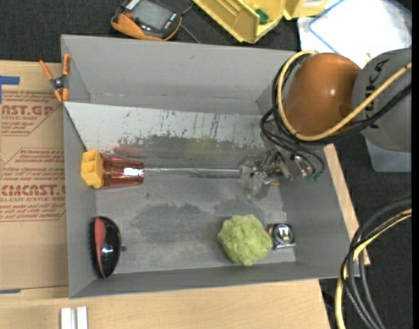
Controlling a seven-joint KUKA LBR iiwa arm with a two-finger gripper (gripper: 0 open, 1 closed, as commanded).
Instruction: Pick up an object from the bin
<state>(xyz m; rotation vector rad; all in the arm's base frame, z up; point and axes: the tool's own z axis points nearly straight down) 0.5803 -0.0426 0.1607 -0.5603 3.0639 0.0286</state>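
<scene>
The gripper [263, 175] hangs low over the right middle of the grey bin [161, 74], under the arm's round orange cover [319, 94] and a loop of black cables [272, 130]. Whether the gripper is apart or together cannot be told, and nothing can be made out in its grasp.

The thing nearest to it is a screwdriver [117, 171] lying flat across the middle of the bin floor. Its clear red handle with a yellow end is at the left wall, and its thin metal shaft [189, 173] runs to the right and ends just at the gripper. Whether the two touch cannot be told.

In front of the gripper, near the bin's front wall, lies a lumpy green sponge-like piece [245, 238]. A small black and silver object [283, 234] lies touching its right side. A black and red computer mouse [105, 247] lies in the front left corner, well apart from the gripper.
</scene>
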